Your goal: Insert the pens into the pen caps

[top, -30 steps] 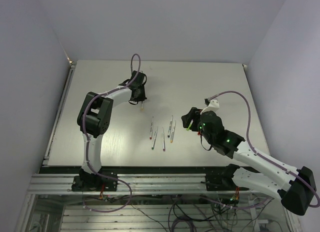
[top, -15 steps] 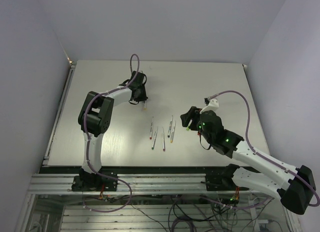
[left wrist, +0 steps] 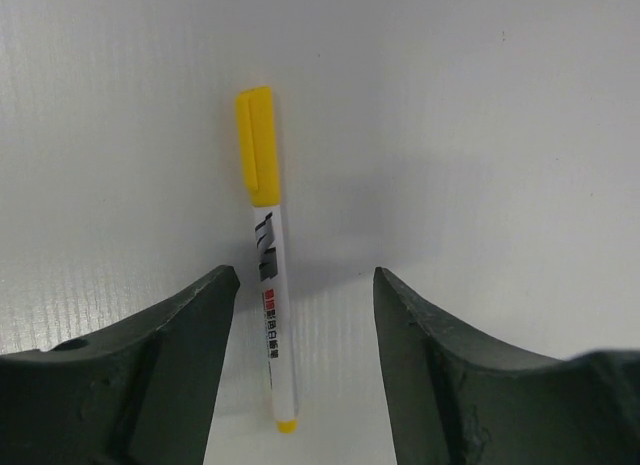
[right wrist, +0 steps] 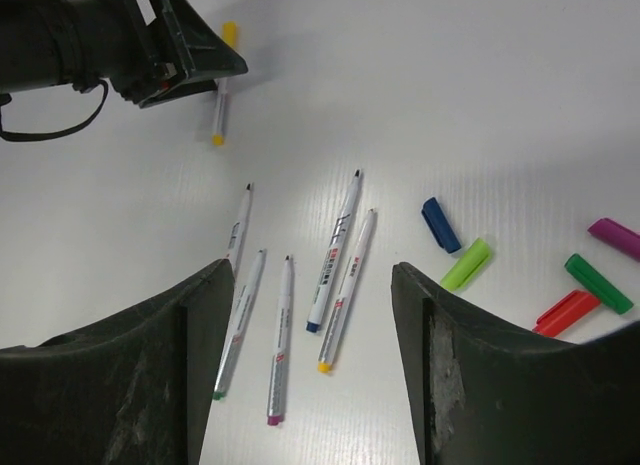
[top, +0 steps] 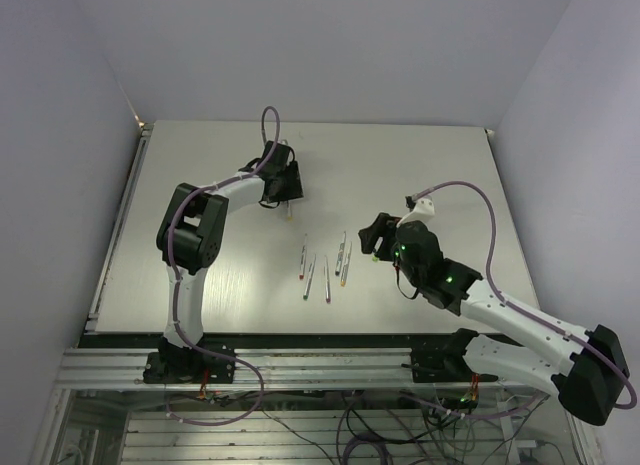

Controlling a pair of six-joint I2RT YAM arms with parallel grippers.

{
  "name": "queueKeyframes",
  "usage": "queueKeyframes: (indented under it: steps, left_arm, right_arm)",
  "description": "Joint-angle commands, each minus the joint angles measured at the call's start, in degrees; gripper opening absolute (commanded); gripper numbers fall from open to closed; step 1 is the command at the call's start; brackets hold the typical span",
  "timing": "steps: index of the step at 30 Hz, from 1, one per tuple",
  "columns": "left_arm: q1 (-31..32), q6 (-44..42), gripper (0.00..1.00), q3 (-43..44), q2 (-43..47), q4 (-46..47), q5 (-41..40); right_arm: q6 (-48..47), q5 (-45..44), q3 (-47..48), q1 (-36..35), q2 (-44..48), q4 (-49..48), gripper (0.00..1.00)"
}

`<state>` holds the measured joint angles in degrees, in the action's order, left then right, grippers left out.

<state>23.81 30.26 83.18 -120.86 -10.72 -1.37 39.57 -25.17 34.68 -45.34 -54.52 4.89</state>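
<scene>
One pen (left wrist: 270, 335) in yellow cap (left wrist: 257, 145) — five pens (right wrist: 335, 247), five caps (right wrist: 440, 225) loose

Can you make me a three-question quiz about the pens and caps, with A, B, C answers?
1. Where is the white pen with the yellow cap?
A) on the table, between the fingers of the left claw
B) on the floor
C) inside a cup

2. How many loose coloured plastic caps lie on the table?
A) two
B) five
C) nine

3. How is the right claw?
A) shut on a pen
B) shut on a cap
C) open, holding nothing

Answers:
1 A, the left wrist view shows it lying flat between those fingers.
2 B, they are blue, light green, magenta, dark green and red.
3 C, its fingers stand wide apart, gripping nothing.
</scene>
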Motion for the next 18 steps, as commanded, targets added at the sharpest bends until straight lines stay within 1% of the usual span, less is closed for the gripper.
queueKeyframes:
  steps: [1, 2, 4, 6, 9, 11, 12, 13, 14, 18]
  left_arm:
    - [-0.3, -1.3, 0.69, 1.5, 1.5, -1.7, -2.5]
    - [-0.3, -1.5, 0.69, 1.5, 2.0, -2.1, -3.1]
    - [-0.3, -2.0, 0.70, 0.9, 3.4, -2.8, -4.1]
    - [-0.3, -2.3, 0.71, -1.7, 5.5, -2.5, -4.4]
    - [-0.3, -1.4, 0.70, -7.4, 10.1, -0.1, -4.5]
    - [0.0, -1.2, 0.69, -11.8, 14.0, 1.7, -4.5]
    - [0.6, -1.4, 0.69, -13.8, 15.8, 1.9, -5.1]
    - [1.2, -1.6, 0.69, -15.8, 17.5, 2.1, -6.1]
    - [2.6, -1.9, 0.69, -17.4, 19.2, 2.1, -7.6]
    - [8.6, -2.5, 0.69, -22.8, 24.8, 1.4, -12.0]
  right_arm:
    - [0.2, -3.9, 0.6, 0.0, -0.7, -1.4, 0.70]
    - [0.9, -5.2, 0.8, 0.2, -0.8, -1.1, 0.78]
    - [1.2, -7.1, 1.3, 0.3, -0.8, -0.7, 0.87]
    - [0.3, -7.9, 2.0, 0.7, -0.9, -0.5, 0.90]
    - [0.3, -9.5, 2.5, 1.4, -1.0, 0.2, 0.91]
    - [0.7, -10.4, 2.6, 2.4, -1.0, 0.5, 0.89]
    - [0.6, -10.5, 2.6, 3.2, -1.0, 0.7, 0.83]
    - [0.5, -10.2, 2.7, 4.1, -1.1, 0.9, 0.80]
    - [0.6, -9.7, 2.9, 5.5, -1.1, 1.1, 0.75]
    - [0.7, -3.8, 2.5, 12.3, -1.0, 1.3, 0.68]
